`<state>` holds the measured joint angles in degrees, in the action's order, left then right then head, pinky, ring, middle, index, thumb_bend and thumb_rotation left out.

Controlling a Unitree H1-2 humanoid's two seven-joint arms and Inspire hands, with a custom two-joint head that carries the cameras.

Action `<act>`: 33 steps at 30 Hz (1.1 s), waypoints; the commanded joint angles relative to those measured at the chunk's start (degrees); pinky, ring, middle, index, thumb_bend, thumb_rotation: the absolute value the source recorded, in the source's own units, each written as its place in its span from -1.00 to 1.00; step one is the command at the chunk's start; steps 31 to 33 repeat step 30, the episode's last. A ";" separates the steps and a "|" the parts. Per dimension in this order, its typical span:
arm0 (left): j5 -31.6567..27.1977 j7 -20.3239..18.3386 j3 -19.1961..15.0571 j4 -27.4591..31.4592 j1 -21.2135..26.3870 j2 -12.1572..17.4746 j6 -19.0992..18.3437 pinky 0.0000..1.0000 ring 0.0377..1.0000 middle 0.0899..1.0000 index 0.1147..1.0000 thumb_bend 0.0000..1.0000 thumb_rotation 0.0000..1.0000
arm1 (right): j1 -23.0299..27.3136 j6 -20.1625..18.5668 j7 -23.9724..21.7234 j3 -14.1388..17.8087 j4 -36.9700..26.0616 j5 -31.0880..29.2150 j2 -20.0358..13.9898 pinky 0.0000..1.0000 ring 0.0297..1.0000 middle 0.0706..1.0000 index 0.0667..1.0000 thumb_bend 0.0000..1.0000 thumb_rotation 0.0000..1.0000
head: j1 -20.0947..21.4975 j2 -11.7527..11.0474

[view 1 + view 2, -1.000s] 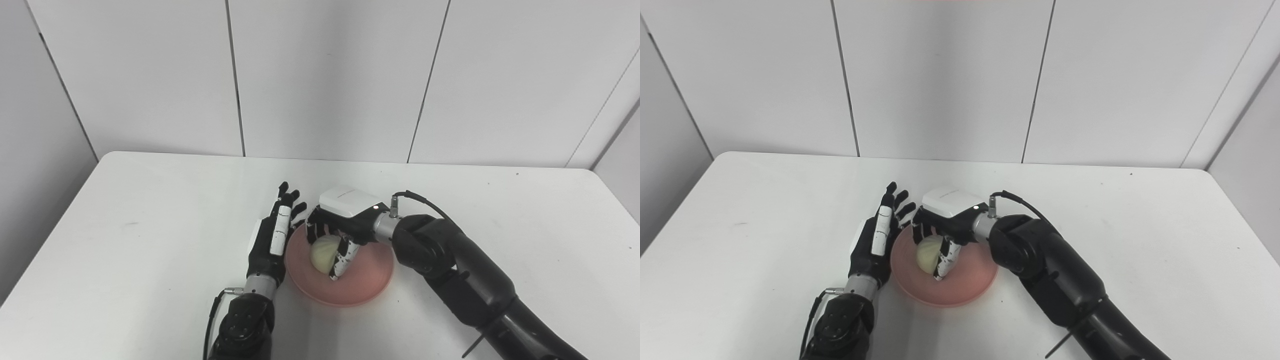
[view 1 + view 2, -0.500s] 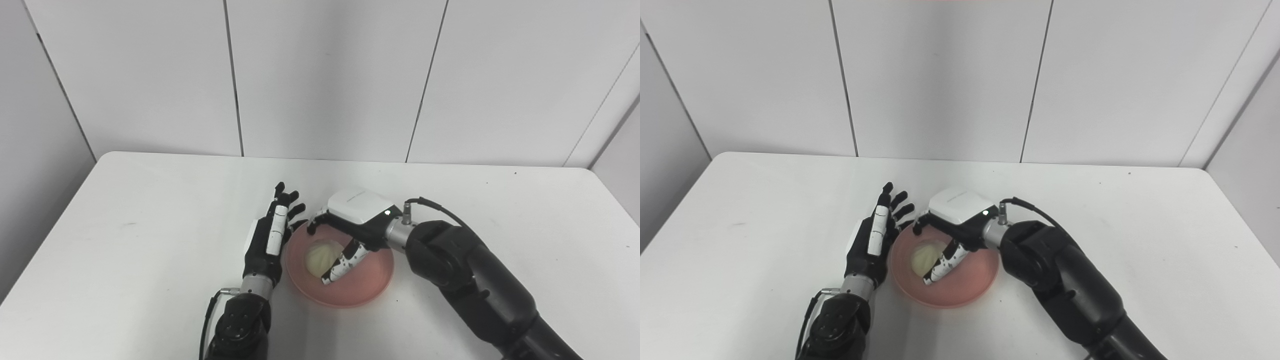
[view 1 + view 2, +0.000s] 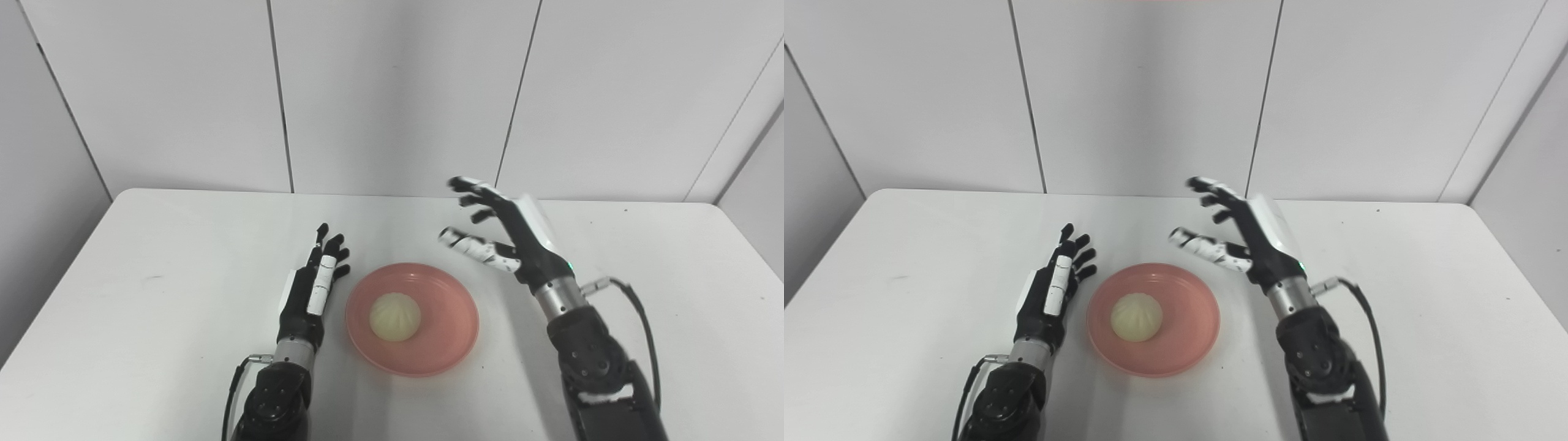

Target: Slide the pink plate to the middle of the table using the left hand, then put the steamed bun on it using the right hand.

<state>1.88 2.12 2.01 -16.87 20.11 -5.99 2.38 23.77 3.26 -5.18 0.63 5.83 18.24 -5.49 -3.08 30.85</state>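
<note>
Steamed bun resting on the pink plate at mid-table; right hand, empty with fingers spread, should withdraw high and clear, while the open left hand lies beside the rim.

Paired head views — table below

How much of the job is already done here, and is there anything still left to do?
Both steps look done. The pink plate lies near the middle of the table, and the bun sits on it. Nothing is in hand: the right hand is open and raised to the right of the plate, and the left hand is open beside the plate's left rim. Nothing visible remains.
</note>
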 commanded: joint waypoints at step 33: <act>2.47 3.78 -0.80 3.18 -1.42 0.06 5.21 1.00 1.00 1.00 1.00 0.85 0.97 | -3.41 -2.20 10.21 6.77 5.47 -18.17 5.72 0.95 0.91 0.95 0.91 0.51 1.00 | 2.43 1.08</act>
